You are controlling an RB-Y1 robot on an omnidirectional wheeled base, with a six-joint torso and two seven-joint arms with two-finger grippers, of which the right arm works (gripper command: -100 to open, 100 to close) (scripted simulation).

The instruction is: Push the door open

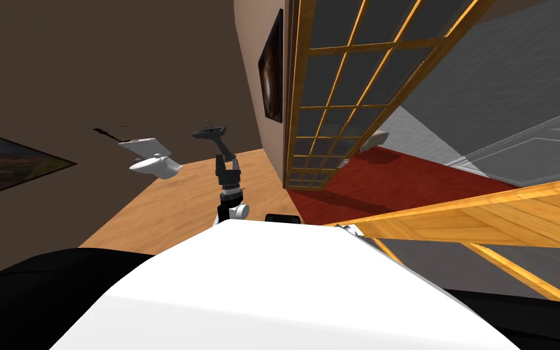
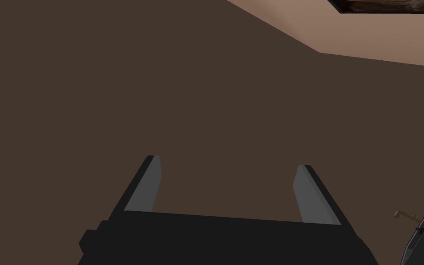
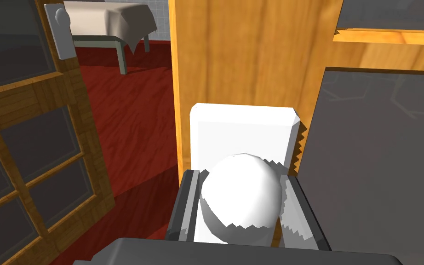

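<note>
A wooden-framed door with grey glass panes (image 3: 252,55) stands right in front of my right hand; in the head view its frame (image 1: 485,212) slants across the right. A round white knob (image 3: 241,202) sits on a white plate (image 3: 243,129) on the door's stile. My right gripper (image 3: 241,177) is shut on this knob, one finger pressing each side. A second glazed door leaf (image 1: 333,109) stands swung open beyond it. My left gripper (image 2: 227,161) is open and holds nothing, raised ahead of my chest (image 1: 227,161) towards a brown wall.
Past the doors lies a red floor (image 3: 133,124) with a cloth-covered table (image 3: 110,18). The other leaf (image 3: 31,138) has its own grey knob plate (image 3: 61,30). A white toilet (image 1: 151,161) stands on the wooden floor (image 1: 175,206) to the left. A dark picture (image 1: 271,67) hangs on the wall.
</note>
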